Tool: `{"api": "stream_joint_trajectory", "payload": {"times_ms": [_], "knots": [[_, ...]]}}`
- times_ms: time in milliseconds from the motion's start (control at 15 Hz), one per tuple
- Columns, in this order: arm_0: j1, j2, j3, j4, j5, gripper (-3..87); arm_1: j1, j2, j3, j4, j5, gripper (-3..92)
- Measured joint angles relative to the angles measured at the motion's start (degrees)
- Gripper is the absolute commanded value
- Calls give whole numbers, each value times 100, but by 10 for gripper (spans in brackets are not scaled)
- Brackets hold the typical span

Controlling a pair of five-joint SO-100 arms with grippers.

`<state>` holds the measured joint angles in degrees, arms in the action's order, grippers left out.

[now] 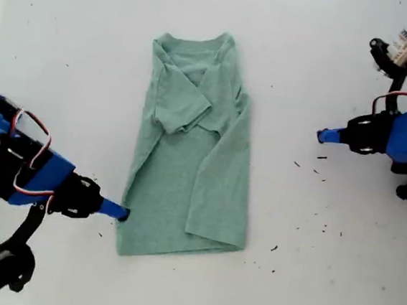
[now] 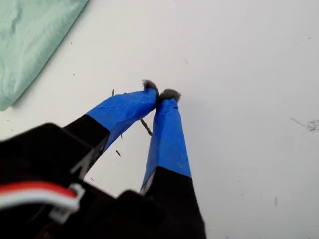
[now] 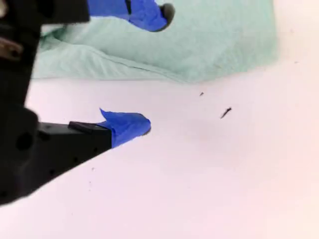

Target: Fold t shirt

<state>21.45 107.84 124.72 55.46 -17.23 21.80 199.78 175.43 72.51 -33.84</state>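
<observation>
Mid-bench (image 1: pixel 69 53), t shirt (image 1: pixel 194 173) lies flat: pale sage green, both sides folded in to a narrow strip, one sleeve crossed over the chest, collar toward exterior view's top, hem toward the bottom. My second tool (image 1: pixel 120 213) sits at the hem corner on exterior view's left, jaws apart, one over the cloth, one on bare bench. My first tool (image 1: pixel 322 136) is pinched closed on nothing, well apart on exterior view's right. Bare bench all round.

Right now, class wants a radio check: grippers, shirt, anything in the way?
My first gripper shut, empty, clear of cloth. My second gripper open at the t shirt edge, holding nothing. Shirt partly folded, sides turned in. Nothing in the way.
</observation>
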Motion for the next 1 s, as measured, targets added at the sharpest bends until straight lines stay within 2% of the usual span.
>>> {"api": "stream_joint_trajectory", "payload": {"times_ms": [67, 200, 333, 467, 533, 733, 800, 1000], "knots": [[35, -316, 0, -352, 0, 204, 0, 0, 0, 0, 0, 25], [44, -756, 0, -949, 0, 57, 0, 0, 0, 0, 0, 25], [53, -993, -18, -1380, 132, 0, 0, 0, 0, 0, 9, 25], [53, -1072, -149, -1380, 290, -2, 0, 0, 0, 0, 18, 25], [-53, -1072, -360, -888, 334, -2, 0, 0, 0, 53, 35, 25], [-765, -615, -1775, 1696, 668, -2, 0, 0, 0, 105, 35, 25], [-1116, -422, -2347, 2382, 967, -2, 0, 0, 0, 105, 35, 25], [-1301, -624, -3428, 2830, 1450, -2, 0, 0, 0, 105, 35, 25]]}}
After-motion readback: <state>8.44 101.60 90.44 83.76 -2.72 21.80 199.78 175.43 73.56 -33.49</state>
